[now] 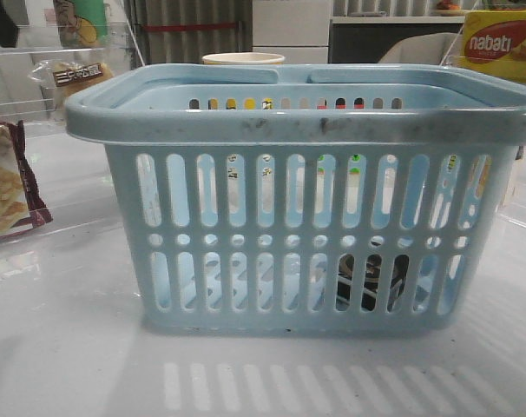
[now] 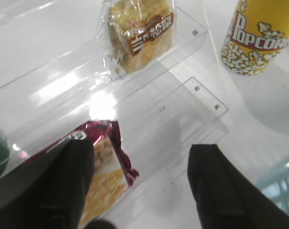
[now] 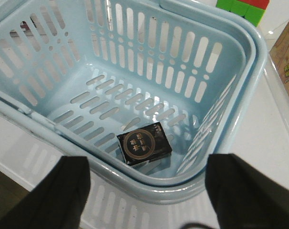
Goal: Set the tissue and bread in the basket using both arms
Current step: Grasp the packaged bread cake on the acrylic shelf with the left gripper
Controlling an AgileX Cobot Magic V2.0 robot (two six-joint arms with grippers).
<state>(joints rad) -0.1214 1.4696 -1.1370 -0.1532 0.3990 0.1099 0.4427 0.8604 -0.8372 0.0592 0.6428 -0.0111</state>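
Tissue [image 3: 144, 146] lying flat on basket [image 3: 240, 138] floor, bread [image 2: 139, 33] resting outside on clear acrylic shelf [image 2: 149, 76], left gripper [image 2: 140, 183] and right gripper [image 3: 147, 191] fingers spread wide, nothing being held.

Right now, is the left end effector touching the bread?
Apart. In the left wrist view the open left end effector sits well short of the bread, with bare clear shelf between them.
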